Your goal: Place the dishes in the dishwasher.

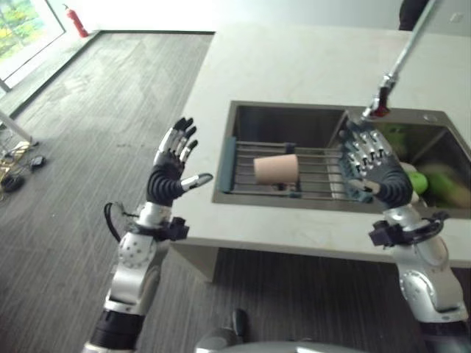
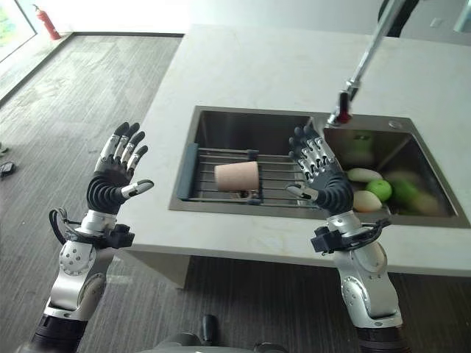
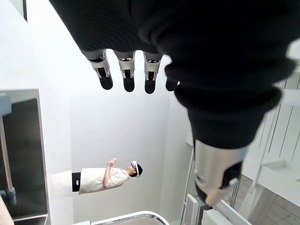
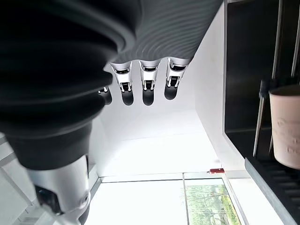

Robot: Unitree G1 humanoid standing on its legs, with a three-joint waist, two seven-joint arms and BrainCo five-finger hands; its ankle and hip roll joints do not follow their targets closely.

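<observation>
Both hands are raised with fingers spread and straight, holding nothing. The left hand (image 2: 116, 176) hangs over the floor, left of the white counter (image 2: 243, 73) and close to it; the right hand (image 2: 320, 173) hovers above the near rim of the steel sink (image 2: 221, 121), over the right end of the wire rack (image 2: 276, 184) that spans the left basin. A pale pink cup (image 2: 237, 176) lies on its side on that rack, mouth toward the right, just left of the right hand and not touching it; in the right wrist view the cup (image 4: 285, 129) is cut off at the frame edge. The right hand covers part of the rack's right end. In the right basin lie a green round item (image 2: 379, 190) and pale oblong ones beside it, partly hidden by the hand and hard to identify. A faucet (image 2: 360, 66) slants down over the divider between basins, its upper end cut off. A red fire extinguisher (image 2: 47, 22) stands far left by the wall. The left wrist view shows a distant person (image 3: 105, 178) with one arm raised.
</observation>
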